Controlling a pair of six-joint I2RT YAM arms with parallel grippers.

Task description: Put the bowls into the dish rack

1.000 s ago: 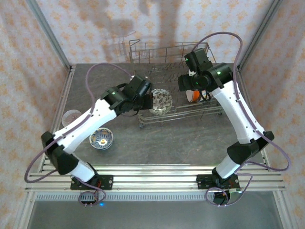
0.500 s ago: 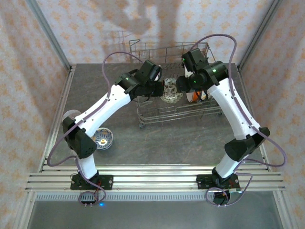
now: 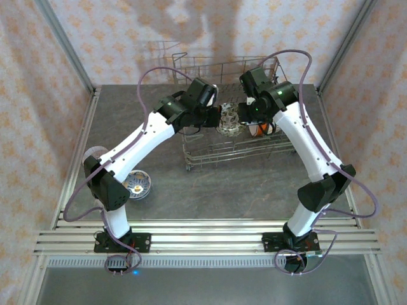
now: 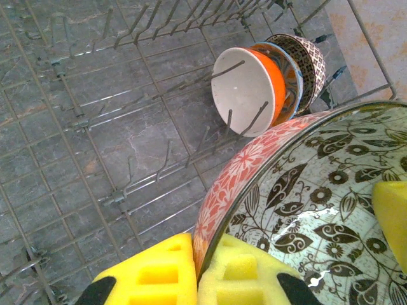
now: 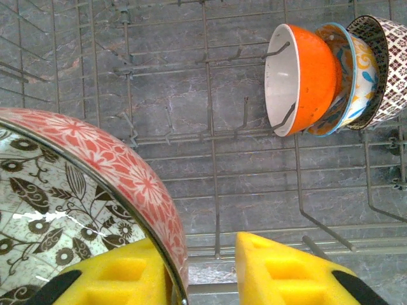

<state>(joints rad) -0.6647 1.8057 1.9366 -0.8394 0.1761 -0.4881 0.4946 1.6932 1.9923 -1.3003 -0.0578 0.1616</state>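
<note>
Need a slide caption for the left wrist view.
Left gripper pinches the rim of a red floral bowl over the dish rack, where three bowls already stand on edge.

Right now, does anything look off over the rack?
Both grippers are at one red bowl over the rack: left gripper clamps its rim, right gripper straddles the rim, open. Three racked bowls stand neatly on edge.
</note>
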